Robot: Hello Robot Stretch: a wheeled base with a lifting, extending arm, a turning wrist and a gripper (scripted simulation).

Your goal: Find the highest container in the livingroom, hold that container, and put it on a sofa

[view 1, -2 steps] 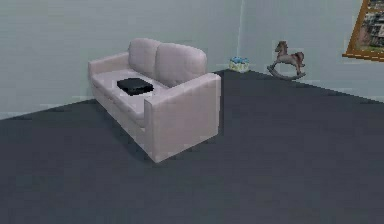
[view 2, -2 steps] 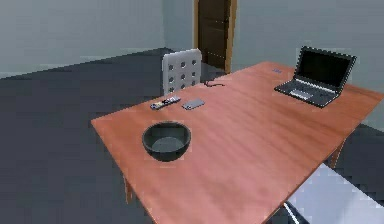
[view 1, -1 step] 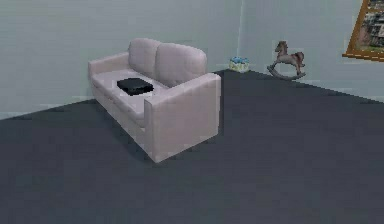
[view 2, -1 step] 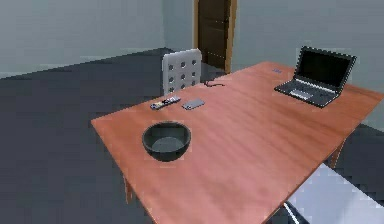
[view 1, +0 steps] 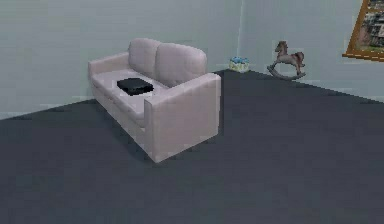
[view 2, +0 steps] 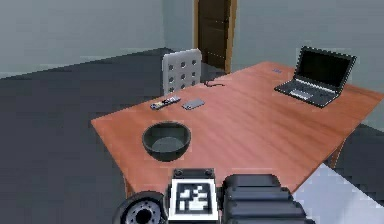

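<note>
bowl (view 2: 167, 140): on table (view 2: 260, 125), 12 o'clock of gripper (view 2: 140, 212); may not be the highest container
jaws: cannot tell their state, nor any hold
sofa (view 1: 185, 110): black thing (view 1: 135, 87) on seat could tip a placed bowl

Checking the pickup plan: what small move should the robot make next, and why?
Probably nudge the base forward a little: the dark bowl sits on the wooden table near its close edge, slightly left of the arm side view's middle, so lining up first should allow a straight reach.
</note>
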